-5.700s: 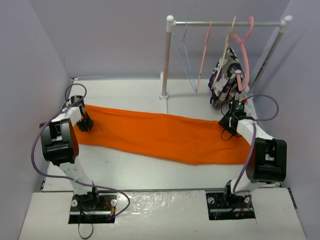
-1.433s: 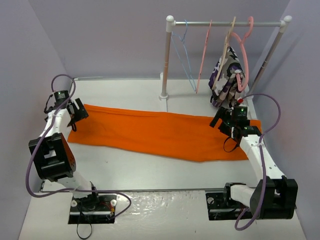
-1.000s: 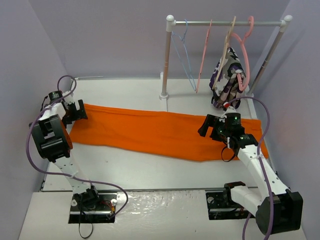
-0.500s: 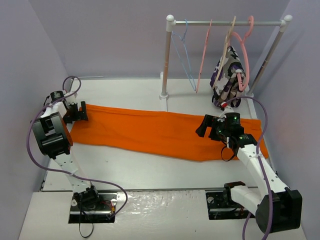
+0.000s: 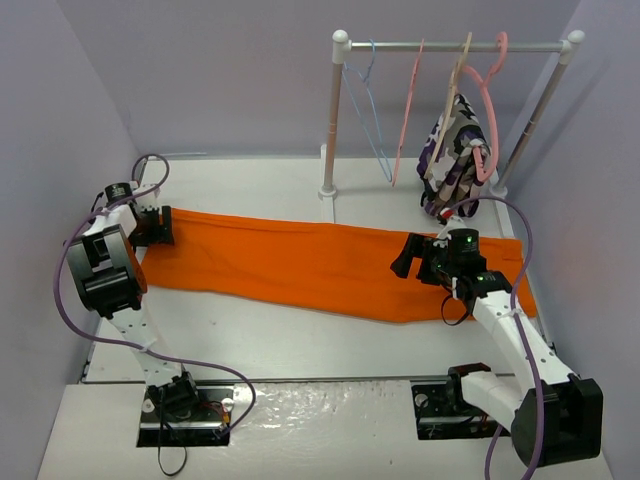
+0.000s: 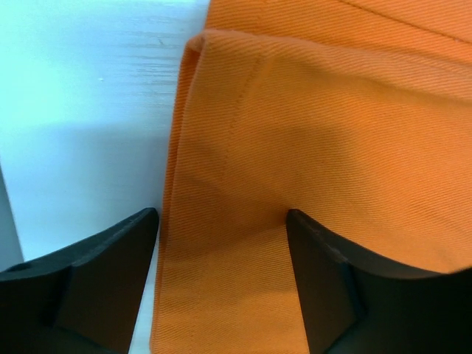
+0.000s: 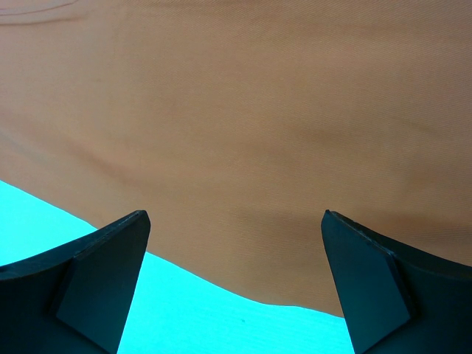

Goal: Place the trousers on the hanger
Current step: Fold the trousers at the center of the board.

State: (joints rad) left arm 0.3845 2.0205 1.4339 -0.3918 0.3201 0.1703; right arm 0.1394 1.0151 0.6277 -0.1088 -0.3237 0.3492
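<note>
Trousers [image 5: 320, 265] lie flat at full length, slanting across the counter [image 5: 260, 335] from its left edge to its right. Left hand [image 5: 158, 225] sits low at the left end of the cloth, fingers apart and straddling the folded hem, one over bare counter and one over cloth, clamped on nothing; right hand [image 5: 403, 262] is above the right part of the trousers, fingers spread wide, holding nothing. Hanger [image 5: 370, 70] hangs at the left end of the rail [image 5: 450, 46], well apart from the trousers.
</note>
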